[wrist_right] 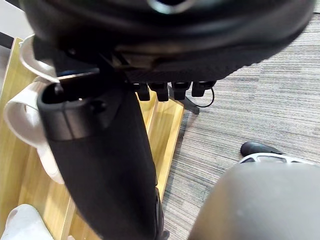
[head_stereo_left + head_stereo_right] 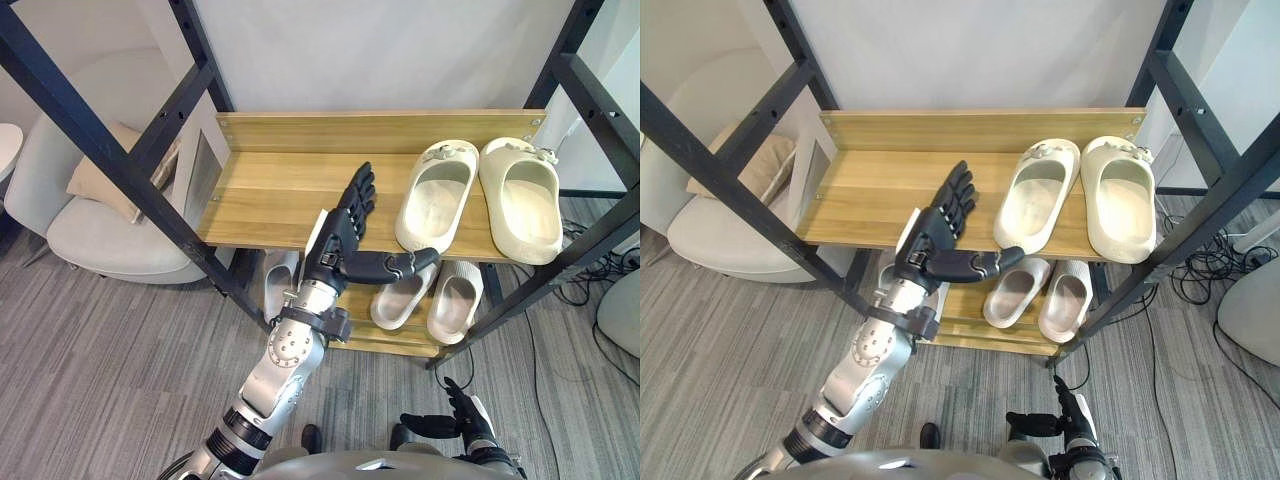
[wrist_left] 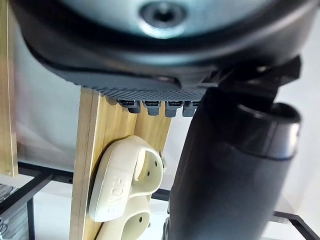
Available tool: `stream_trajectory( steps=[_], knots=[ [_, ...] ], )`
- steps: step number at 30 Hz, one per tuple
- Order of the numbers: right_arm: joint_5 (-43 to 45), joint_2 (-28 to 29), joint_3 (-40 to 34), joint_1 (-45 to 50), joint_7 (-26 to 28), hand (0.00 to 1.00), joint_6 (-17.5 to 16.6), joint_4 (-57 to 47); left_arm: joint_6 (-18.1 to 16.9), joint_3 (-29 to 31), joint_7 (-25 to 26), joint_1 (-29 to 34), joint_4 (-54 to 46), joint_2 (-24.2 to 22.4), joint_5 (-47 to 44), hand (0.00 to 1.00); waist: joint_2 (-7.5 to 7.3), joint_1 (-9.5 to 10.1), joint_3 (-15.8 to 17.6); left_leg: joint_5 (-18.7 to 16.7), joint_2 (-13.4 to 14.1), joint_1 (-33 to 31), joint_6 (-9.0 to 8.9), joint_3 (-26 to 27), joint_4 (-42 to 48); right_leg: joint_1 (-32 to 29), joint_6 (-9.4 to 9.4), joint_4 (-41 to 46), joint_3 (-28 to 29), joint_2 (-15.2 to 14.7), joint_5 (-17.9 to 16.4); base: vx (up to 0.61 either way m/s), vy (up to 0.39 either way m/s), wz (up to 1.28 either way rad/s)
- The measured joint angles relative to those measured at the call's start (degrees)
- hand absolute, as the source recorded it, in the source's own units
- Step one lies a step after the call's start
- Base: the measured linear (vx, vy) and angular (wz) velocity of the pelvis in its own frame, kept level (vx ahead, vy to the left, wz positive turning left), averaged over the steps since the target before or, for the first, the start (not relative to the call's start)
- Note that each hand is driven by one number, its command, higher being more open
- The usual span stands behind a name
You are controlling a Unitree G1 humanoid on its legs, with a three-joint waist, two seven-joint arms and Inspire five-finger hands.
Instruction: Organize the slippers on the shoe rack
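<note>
Two cream slippers lie side by side on the right half of the wooden top shelf of the shoe rack. A second pale pair rests on the lower shelf beneath them. Another light slipper shows on the lower shelf at the left. My left hand hovers open over the shelf's front edge, fingers straight, thumb stretched toward the cream pair, holding nothing. My right hand hangs low near the floor, open and empty.
Black metal frame bars cross the left and right sides of the view. A grey armchair with a beige cushion stands to the left. Cables lie on the grey carpet at the right.
</note>
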Motion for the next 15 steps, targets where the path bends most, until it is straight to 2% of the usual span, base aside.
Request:
stream_trajectory(
  steps=[15],
  knots=[
    [0.1, 0.3, 1.9, -1.3, -1.1, 1.00, 0.3, 1.1, -0.6, -8.3, -1.1, -5.7, 5.4, 0.0, -1.8, 1.00, -1.70, -0.21, -0.4, 0.9, -0.1, 0.9, 0.15, 0.0, -1.6, 0.1, 0.35, -0.2, -0.1, -0.1, 0.3, 0.00, 0.000, 0.00]
  ],
)
